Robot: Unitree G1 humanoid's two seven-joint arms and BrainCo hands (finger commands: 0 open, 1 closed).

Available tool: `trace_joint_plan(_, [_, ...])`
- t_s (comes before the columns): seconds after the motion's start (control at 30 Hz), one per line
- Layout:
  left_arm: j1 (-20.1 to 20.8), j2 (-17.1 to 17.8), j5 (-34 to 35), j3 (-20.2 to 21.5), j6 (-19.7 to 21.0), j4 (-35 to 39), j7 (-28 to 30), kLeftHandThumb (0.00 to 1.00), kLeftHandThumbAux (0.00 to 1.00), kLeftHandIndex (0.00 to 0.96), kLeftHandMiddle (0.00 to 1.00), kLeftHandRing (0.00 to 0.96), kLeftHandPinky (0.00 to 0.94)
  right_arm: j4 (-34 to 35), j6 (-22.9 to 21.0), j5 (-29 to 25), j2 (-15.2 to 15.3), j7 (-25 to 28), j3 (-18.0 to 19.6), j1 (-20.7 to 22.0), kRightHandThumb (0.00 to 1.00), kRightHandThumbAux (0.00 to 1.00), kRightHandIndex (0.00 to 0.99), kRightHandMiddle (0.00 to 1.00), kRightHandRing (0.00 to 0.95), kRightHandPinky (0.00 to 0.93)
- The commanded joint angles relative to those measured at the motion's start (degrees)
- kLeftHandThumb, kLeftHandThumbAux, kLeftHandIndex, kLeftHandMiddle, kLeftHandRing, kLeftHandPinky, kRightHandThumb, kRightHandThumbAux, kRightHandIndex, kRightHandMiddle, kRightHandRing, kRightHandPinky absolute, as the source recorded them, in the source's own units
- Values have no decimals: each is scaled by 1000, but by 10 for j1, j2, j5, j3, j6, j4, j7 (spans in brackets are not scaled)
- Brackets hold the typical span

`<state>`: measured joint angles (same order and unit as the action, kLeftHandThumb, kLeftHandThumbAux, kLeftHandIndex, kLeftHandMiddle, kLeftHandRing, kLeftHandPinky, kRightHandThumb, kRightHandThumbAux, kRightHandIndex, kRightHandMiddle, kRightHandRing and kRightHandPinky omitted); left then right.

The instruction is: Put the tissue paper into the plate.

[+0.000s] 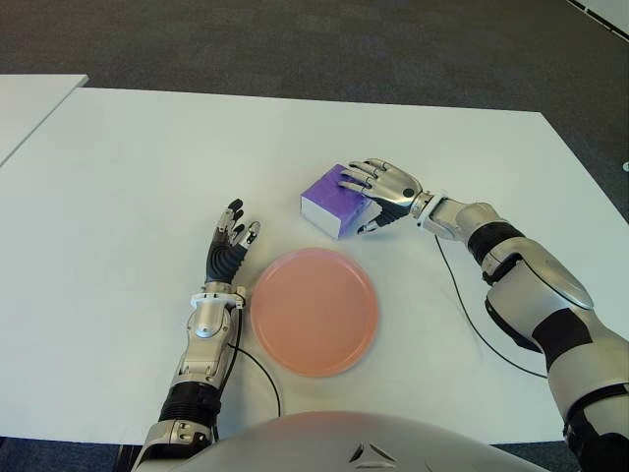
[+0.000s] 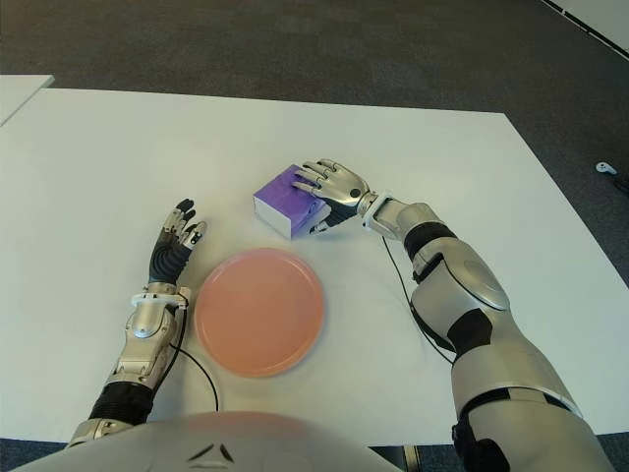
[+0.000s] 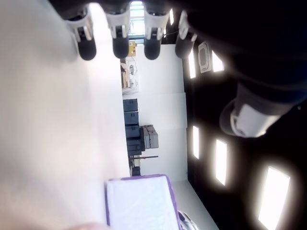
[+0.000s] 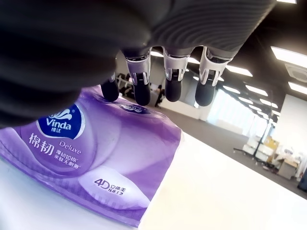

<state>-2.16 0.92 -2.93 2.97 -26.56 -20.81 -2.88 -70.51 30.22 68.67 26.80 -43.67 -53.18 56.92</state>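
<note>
Toward the near edge of the white counter (image 1: 118,177), a little left of its middle, the left robot hand (image 1: 228,246) shows just beside the plate's left rim, its fingers (image 3: 87,44) straight and spread, holding nothing. Right of it the pink plate (image 1: 314,311) lies flat and bare, close to the near edge. Beyond the plate, nearer the counter's middle and apart from the rim, sits the purple tissue pack (image 1: 334,201), turned at an angle to the counter's edges. The right robot hand (image 1: 381,187) reaches in from the right side and is over the pack's right end: its fingers (image 4: 173,81) are draped across the top and a digit shows against the near side, not yet closed tight around it
</note>
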Motion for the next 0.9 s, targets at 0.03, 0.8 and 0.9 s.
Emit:
trace_joint_plan(0.03, [-8,1,-7,-2,3,-6,-6,0,480,0,0,0,0,-4,-8,-14,-7,9,7,3,476,299,0,0,0,0])
trace_joint_plan(0.8, [-18,-1,-9,-4,-8,2,-8,0,479,0,0,0,0,62,52,-6,92,-27,0,-35,503,309,0,0,0,0])
trace_joint_plan(0.9, [-20,-1,-8,-5,-7,5,-7,0,477,0,0,0,0,82,61,-1,114,-28,-3,-43,504,313,0,0,0,0])
